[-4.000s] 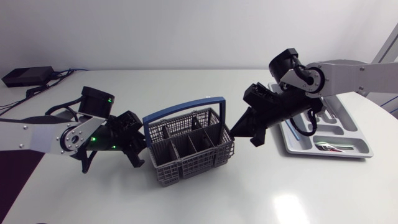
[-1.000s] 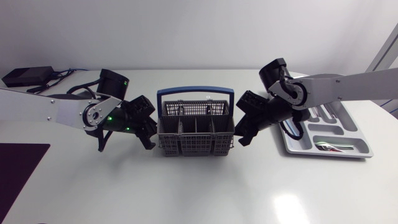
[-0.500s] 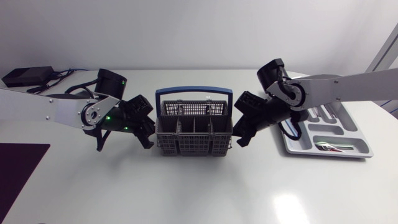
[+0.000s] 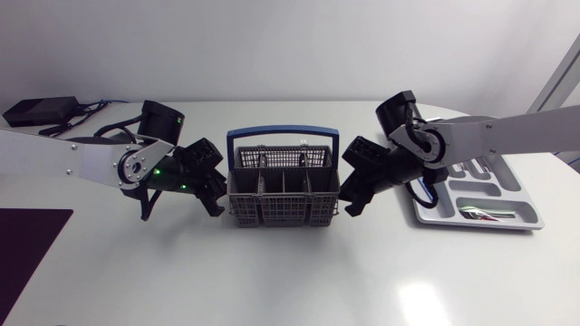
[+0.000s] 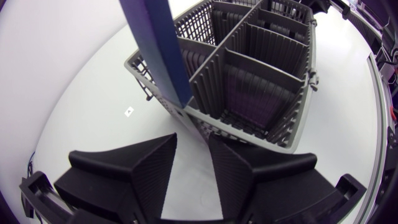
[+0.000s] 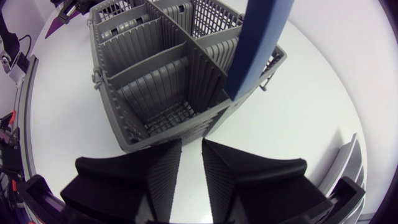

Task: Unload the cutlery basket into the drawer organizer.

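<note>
The grey cutlery basket point(image 4: 285, 186) with a blue handle point(image 4: 283, 136) stands upright on the white table between my two arms. Its compartments point(image 5: 261, 81) point(image 6: 155, 81) look empty in both wrist views. My left gripper point(image 4: 217, 195) point(image 5: 193, 146) is at the basket's left end, open by a narrow gap, with only table showing between its fingers. At the basket's right end my right gripper point(image 4: 349, 195) point(image 6: 191, 149) is open by an even narrower gap and holds nothing. The grey drawer organizer point(image 4: 526, 213) lies at the right with cutlery in it.
A black box point(image 4: 41, 110) with cables sits at the table's back left. Bare table lies in front of the basket. The right arm's elbow hangs over the organizer's left edge.
Four seconds ago the basket sat skewed and tilted between the grippers; now it stands square on the table. Within the last second the right gripper's fingers have parted slightly; the arms barely moved.
</note>
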